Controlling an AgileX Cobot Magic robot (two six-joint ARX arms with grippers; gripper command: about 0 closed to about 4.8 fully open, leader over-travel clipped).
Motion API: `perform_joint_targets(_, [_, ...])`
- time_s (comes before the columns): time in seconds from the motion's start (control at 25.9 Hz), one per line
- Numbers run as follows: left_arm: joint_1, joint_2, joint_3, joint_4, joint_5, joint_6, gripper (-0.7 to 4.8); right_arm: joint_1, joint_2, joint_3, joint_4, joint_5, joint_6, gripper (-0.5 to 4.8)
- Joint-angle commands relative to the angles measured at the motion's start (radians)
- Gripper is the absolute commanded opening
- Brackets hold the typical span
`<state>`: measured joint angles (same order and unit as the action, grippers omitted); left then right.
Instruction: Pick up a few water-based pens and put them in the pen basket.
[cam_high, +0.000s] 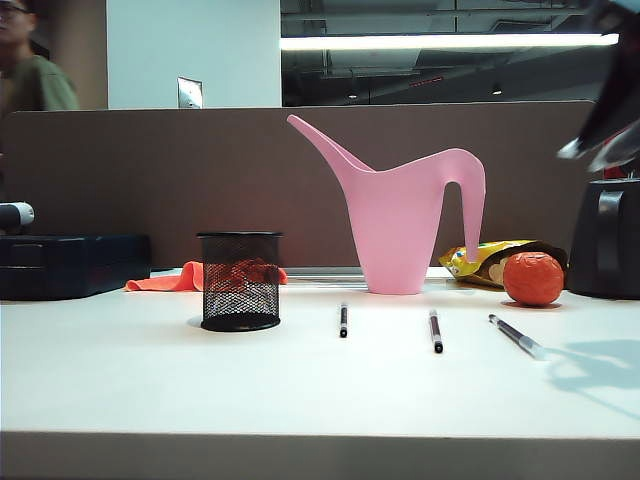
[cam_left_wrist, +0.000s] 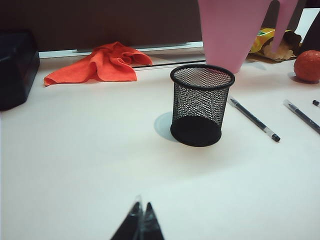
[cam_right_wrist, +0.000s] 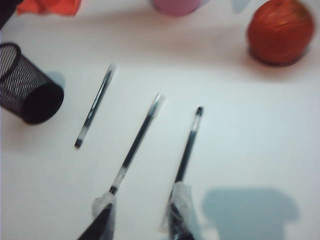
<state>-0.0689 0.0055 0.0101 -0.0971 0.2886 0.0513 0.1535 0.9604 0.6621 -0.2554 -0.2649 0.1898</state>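
Three water-based pens lie apart on the white table: one (cam_high: 343, 320) nearest the pen basket, one (cam_high: 435, 330) in the middle, and one (cam_high: 517, 336) on the right. The pen basket (cam_high: 240, 281), a black mesh cup, stands upright to their left. My right gripper (cam_high: 590, 155) hangs blurred, high at the right edge. In the right wrist view it (cam_right_wrist: 140, 214) is open and empty above the pens (cam_right_wrist: 136, 142) (cam_right_wrist: 187, 147) (cam_right_wrist: 95, 107). My left gripper (cam_left_wrist: 142, 216) is shut and empty, well short of the basket (cam_left_wrist: 202, 105). It does not show in the exterior view.
A tall pink watering can (cam_high: 400, 215) stands behind the pens. An orange ball (cam_high: 532, 278) and a snack bag (cam_high: 485, 260) lie at the back right beside a black object (cam_high: 605, 240). An orange cloth (cam_high: 185, 278) lies behind the basket. A dark case (cam_high: 70, 265) sits at the left.
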Motion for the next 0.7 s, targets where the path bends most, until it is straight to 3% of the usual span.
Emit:
perform_joint_targets(0.04, [-0.001, 0.001, 0.001, 0.005, 0.006, -0.003, -0.04, 0.062, 0.169, 0.053, 0.065, 0.001, -0.001, 2.07])
perform_joint_targets(0.12, [-0.001, 0.001, 0.001, 0.005, 0.007, -0.003, -0.04, 0.076, 0.283, 0.083, 0.103, 0.001, -0.001, 2.58])
perform_joint_targets(0.23, [-0.001, 0.001, 0.001, 0.005, 0.008, -0.003, -0.04, 0.086, 0.455, 0.154, 0.111, 0.065, -0.003, 2.58])
perform_joint_targets(0.46, [-0.001, 0.001, 0.001, 0.005, 0.005, -0.003, -0.04, 0.092, 0.611, 0.241, 0.101, 0.072, -0.004, 2.57])
perform_joint_targets(0.58, [-0.001, 0.001, 0.001, 0.005, 0.004, -0.003, -0.04, 0.101, 0.679, 0.271, 0.076, 0.153, -0.010, 2.57])
perform_joint_targets(0.7, [-0.001, 0.001, 0.001, 0.005, 0.004, -0.003, -0.04, 0.101, 0.710, 0.271, 0.077, 0.161, -0.010, 2.57])
